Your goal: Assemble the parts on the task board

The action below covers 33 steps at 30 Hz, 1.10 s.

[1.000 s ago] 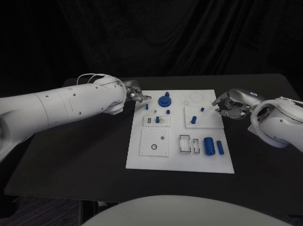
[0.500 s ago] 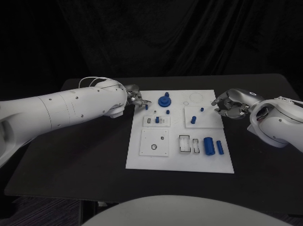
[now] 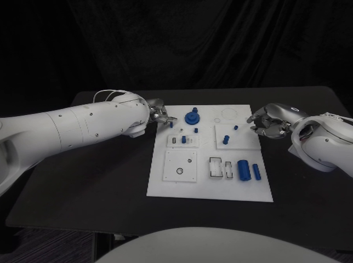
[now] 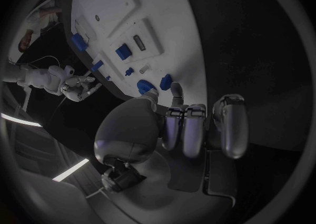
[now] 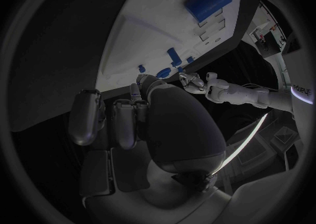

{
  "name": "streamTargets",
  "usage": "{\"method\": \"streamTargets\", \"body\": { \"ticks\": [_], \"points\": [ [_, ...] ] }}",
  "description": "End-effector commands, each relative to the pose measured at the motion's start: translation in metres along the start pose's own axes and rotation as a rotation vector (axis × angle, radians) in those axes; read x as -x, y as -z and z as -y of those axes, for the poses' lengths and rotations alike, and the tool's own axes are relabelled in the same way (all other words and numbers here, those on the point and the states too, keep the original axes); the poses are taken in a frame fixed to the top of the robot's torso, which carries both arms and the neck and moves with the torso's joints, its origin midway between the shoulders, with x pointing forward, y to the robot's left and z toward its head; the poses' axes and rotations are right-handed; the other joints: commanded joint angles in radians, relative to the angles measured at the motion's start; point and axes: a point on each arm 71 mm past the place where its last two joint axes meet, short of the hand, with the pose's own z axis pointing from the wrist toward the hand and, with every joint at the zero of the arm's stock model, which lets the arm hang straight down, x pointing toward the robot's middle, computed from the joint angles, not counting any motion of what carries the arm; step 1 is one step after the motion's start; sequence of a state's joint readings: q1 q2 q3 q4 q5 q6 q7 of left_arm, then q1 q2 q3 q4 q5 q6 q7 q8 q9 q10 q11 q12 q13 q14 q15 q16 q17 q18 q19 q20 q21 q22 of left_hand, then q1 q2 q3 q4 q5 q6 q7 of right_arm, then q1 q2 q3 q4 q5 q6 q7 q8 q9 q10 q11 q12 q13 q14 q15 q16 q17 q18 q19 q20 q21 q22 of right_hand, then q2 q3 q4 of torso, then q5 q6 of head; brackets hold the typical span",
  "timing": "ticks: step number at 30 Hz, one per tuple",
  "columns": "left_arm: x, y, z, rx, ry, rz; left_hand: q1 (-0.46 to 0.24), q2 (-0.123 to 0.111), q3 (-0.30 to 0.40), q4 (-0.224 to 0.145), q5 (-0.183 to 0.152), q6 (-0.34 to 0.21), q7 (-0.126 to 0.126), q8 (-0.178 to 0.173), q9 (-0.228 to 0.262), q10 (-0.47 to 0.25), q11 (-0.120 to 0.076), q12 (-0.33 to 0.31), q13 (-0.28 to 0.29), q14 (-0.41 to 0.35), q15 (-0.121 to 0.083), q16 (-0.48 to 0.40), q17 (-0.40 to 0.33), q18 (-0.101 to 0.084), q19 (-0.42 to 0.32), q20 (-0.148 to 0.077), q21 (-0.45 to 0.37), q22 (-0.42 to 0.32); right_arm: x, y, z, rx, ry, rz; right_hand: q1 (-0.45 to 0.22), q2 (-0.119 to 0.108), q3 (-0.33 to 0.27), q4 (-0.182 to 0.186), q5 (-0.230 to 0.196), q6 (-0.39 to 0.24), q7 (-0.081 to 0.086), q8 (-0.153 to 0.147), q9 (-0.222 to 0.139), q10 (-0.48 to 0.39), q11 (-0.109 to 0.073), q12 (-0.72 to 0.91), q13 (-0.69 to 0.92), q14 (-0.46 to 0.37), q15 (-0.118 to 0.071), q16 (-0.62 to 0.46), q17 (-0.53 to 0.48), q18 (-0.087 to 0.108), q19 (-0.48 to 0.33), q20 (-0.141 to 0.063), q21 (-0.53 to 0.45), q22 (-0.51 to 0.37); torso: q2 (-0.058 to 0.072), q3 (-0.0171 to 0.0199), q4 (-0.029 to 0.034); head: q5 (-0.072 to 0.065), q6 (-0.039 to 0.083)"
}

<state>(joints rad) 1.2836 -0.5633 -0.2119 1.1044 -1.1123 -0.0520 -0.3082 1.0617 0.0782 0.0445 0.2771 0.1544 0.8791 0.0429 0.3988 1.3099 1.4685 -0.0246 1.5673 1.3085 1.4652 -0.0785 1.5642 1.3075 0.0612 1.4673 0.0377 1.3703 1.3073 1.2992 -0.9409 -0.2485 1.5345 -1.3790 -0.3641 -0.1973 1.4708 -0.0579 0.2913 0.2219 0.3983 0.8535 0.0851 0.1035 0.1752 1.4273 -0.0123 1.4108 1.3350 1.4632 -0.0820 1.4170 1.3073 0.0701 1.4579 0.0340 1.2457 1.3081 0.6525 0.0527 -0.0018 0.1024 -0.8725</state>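
The white task board [image 3: 210,183] lies mid-table. On it, a round blue stacked part [image 3: 193,117] stands at the far left, and small blue pegs [image 3: 235,127] stand around the middle. A large blue cylinder [image 3: 244,169] and a thinner one [image 3: 256,172] lie near the right edge. My left hand [image 3: 160,115] hovers at the board's far left corner, close to the stacked part [image 4: 146,86]. Its fingers [image 4: 191,129] are curled in with nothing in them. My right hand [image 3: 267,121] sits at the board's far right edge, its fingers [image 5: 125,124] also curled with nothing visible in them.
Several empty sockets and slots [image 3: 215,167] mark the board's near half. The black table [image 3: 90,181] spreads wide on both sides and in front. Dark cloth hangs behind the table.
The left arm slid slightly toward a small blue peg and has held still for the last half second. The right hand has barely moved.
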Motion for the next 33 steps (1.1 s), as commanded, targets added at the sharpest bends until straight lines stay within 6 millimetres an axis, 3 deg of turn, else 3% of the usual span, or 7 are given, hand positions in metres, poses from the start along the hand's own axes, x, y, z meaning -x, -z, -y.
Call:
{"method": "streamTargets", "body": {
  "ticks": [1,33],
  "points": [
    [-0.0009,-0.0003,0.0043,-0.034,0.003,0.004,0.014,0.002,0.002,-0.008,0.006,0.001,0.0,-0.008,0.023,0.102,-0.001,0.003,0.262,0.106,-0.001,0.007,0.263,-0.014,0.026,-0.006,-0.007,0.201,-0.0013,0.0,0.0002,-0.004,0.002,-0.005,-0.011,0.002,0.004,-0.001,0.004,0.008,-0.002,0.001,0.0,0.004,-0.002,0.002,0.074,0.072,0.005,0.003,0.136,-0.003,0.001,0.0,0.001,0.174,0.0,0.0006,0.0013,-0.001,0.0],
    [-0.0089,-0.0044,0.0055,-0.024,-0.006,-0.032,0.072,0.007,0.014,-0.037,0.079,-0.014,0.004,-0.039,0.023,0.102,0.002,0.003,0.262,0.106,0.002,0.007,0.263,-0.013,0.023,-0.003,-0.015,0.199,-0.0025,-0.0012,-0.0011,-0.005,0.004,-0.014,-0.011,0.002,0.005,-0.002,0.004,0.007,-0.001,0.001,0.0,0.002,-0.002,0.001,0.073,0.071,0.006,0.001,0.134,-0.003,0.001,0.0,-0.001,0.174,0.0,0.0006,0.0014,-0.002,0.0]
  ]
}}
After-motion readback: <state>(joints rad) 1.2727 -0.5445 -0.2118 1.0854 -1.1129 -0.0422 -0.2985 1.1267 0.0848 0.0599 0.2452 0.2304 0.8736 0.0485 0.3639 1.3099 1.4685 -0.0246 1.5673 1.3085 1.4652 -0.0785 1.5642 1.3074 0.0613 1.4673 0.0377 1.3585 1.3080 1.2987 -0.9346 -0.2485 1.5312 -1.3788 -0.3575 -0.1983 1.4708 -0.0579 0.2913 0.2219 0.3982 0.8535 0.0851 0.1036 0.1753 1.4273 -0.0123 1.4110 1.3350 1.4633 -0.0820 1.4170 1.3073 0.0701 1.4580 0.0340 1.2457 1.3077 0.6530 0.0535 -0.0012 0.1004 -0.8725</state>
